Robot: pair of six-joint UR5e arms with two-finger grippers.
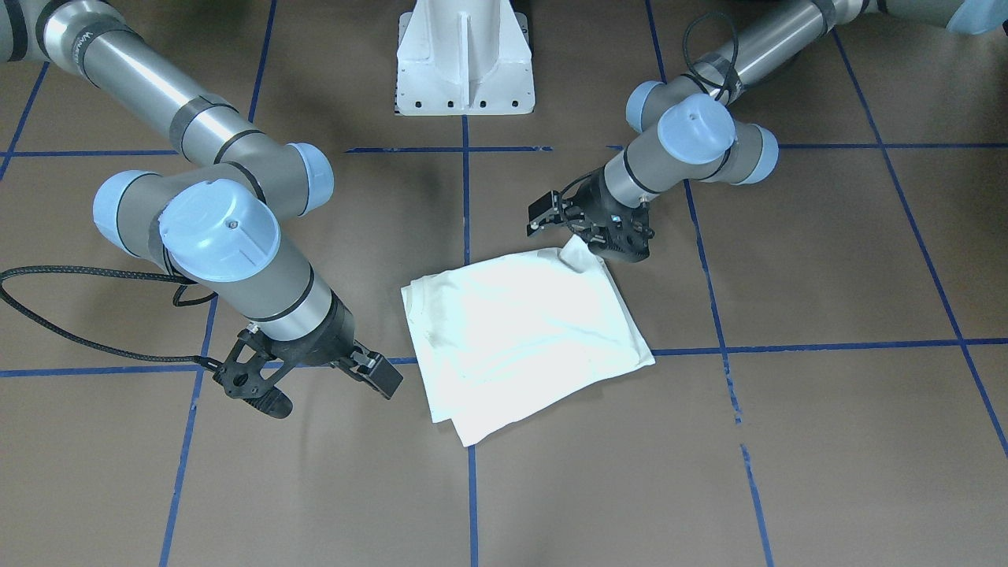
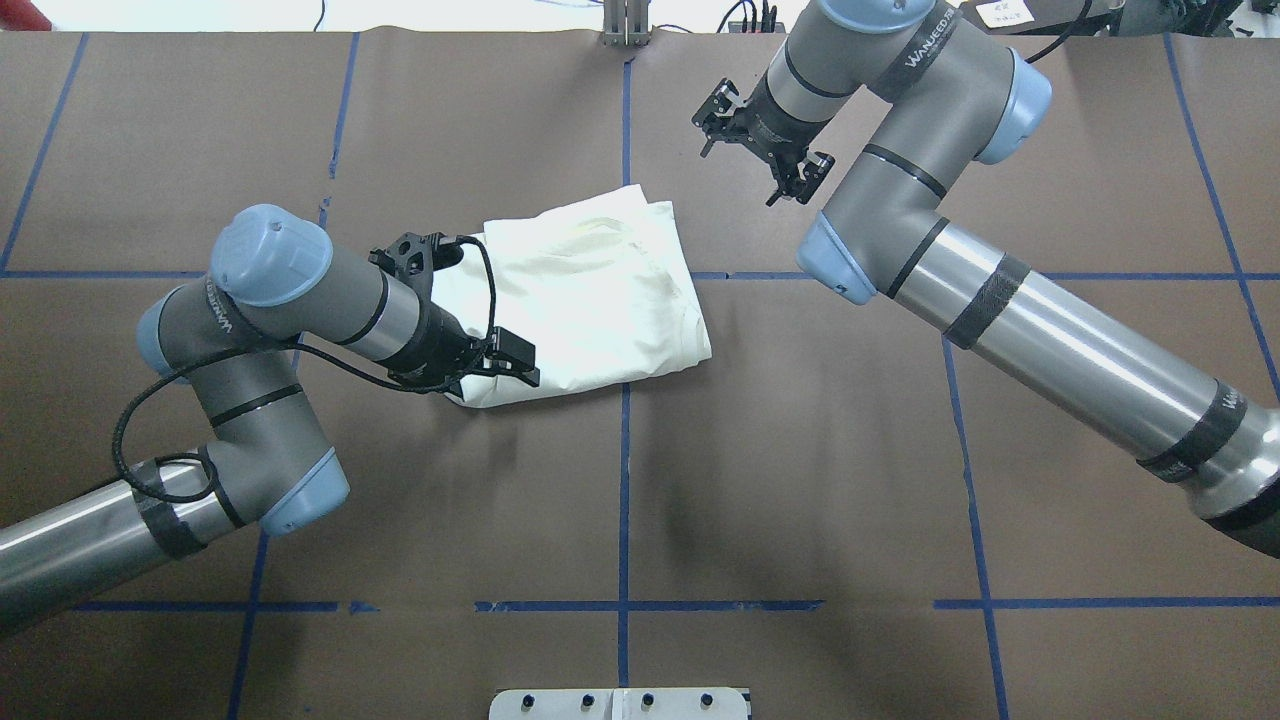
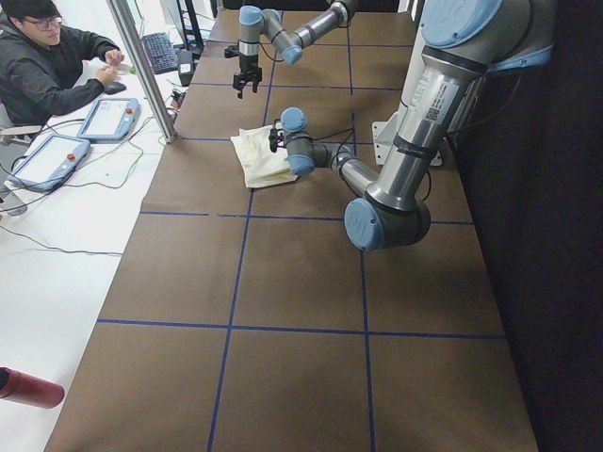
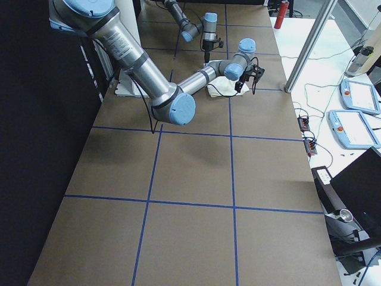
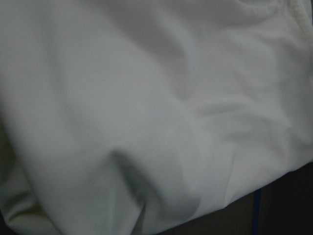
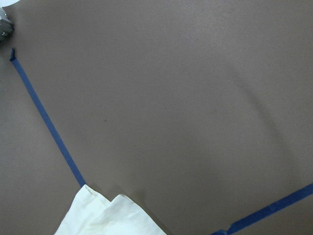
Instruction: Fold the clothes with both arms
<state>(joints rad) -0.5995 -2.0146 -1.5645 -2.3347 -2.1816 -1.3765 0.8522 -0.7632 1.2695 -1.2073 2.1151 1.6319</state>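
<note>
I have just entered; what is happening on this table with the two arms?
This is clothes folding. A cream T-shirt lies on the brown table, already folded into a rough rectangle, plain side up. The left claw is down at one corner, which stands up a little; whether it grips is unclear. The right claw hangs above the table beside the shirt, not touching it.

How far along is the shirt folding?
Mostly done: the shirt lies as a compact plain rectangle, no sleeves sticking out. In hand: the left pincer sits at one corner, which looks slightly raised. The right pincer hangs clear, holding nothing. Left: perhaps one last fold or tidy-up.
</note>
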